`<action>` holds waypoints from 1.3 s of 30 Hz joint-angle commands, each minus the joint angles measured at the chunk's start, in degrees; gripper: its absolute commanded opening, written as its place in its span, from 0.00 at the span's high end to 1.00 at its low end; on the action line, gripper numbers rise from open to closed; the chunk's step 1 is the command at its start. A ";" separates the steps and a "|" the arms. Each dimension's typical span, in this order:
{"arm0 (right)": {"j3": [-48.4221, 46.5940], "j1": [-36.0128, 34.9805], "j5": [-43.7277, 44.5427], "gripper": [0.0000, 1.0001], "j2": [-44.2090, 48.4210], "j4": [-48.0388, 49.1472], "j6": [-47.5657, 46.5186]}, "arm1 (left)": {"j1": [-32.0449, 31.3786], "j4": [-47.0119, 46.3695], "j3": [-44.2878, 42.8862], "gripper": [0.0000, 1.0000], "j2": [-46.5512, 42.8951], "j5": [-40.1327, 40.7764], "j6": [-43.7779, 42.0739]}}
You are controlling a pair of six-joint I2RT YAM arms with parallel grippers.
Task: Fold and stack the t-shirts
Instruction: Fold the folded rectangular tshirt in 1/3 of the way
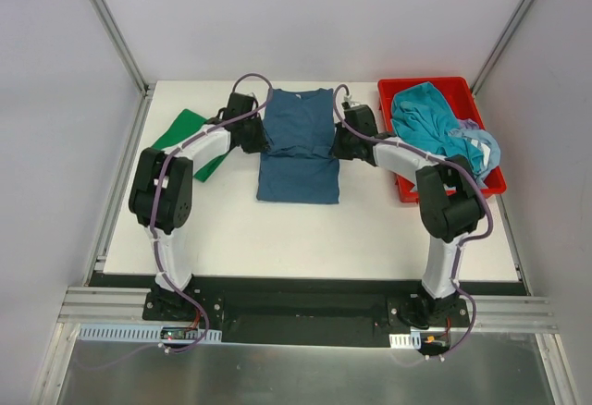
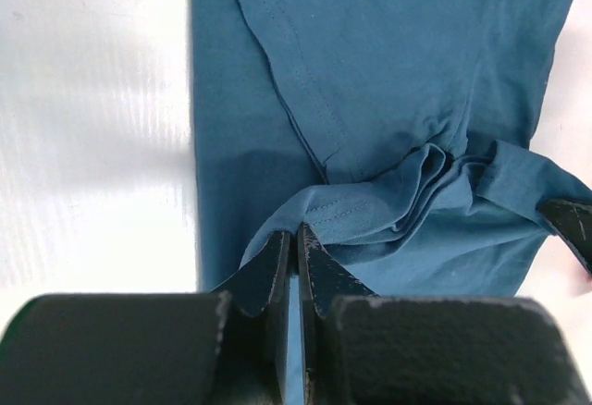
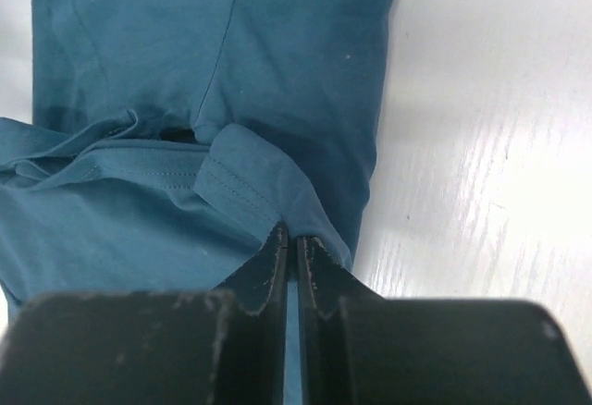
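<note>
Table (image 1: 277, 239) | left claw (image 2: 292, 239), right claw (image 3: 292, 240) pinch blue t-shirt (image 1: 298, 146)

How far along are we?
Done: the green shirt lies at the left, apparently folded. In hand: left gripper and right gripper each pinch a side of the dark blue shirt, mid-fold. Left: teal shirt and pale blue shirt crumpled in the red bin; nothing stacked.

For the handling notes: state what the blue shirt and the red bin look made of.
The blue shirt: soft matte knit, likely cotton; it bunches into folds and shows stitched hems. The red bin: rigid, smooth, probably moulded plastic; straight rim, even colour.
</note>
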State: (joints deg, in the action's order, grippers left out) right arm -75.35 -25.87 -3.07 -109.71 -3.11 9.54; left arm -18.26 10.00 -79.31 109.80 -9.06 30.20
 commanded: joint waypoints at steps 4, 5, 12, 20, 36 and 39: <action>-5.06 1.87 -3.78 0.91 -4.81 4.33 0.83 | 0.86 1.86 -4.98 1.00 3.58 -1.40 -1.89; -5.33 2.05 -3.96 0.90 -5.16 4.34 0.83 | 0.86 2.47 -5.41 1.00 3.75 -0.44 -1.63; -4.54 2.58 -5.28 0.40 -0.08 1.19 -1.01 | 0.86 4.59 -5.16 0.39 -1.42 -0.17 -1.81; 2.92 1.96 -5.10 0.04 11.18 -0.49 -2.42 | 0.24 4.42 7.39 0.01 -15.04 -1.48 -0.23; -6.62 -1.55 -8.45 0.04 -0.31 -12.69 -11.73 | 0.24 3.27 21.74 0.01 -24.20 -2.98 1.62; -14.10 -1.47 -4.24 0.03 -6.03 -14.99 -15.42 | 0.24 3.18 21.39 0.01 -23.23 -2.72 1.27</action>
State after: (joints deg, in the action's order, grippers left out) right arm -80.25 -27.57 -11.70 -111.44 -14.39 0.36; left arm -17.93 13.96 -57.36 86.02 -10.55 31.00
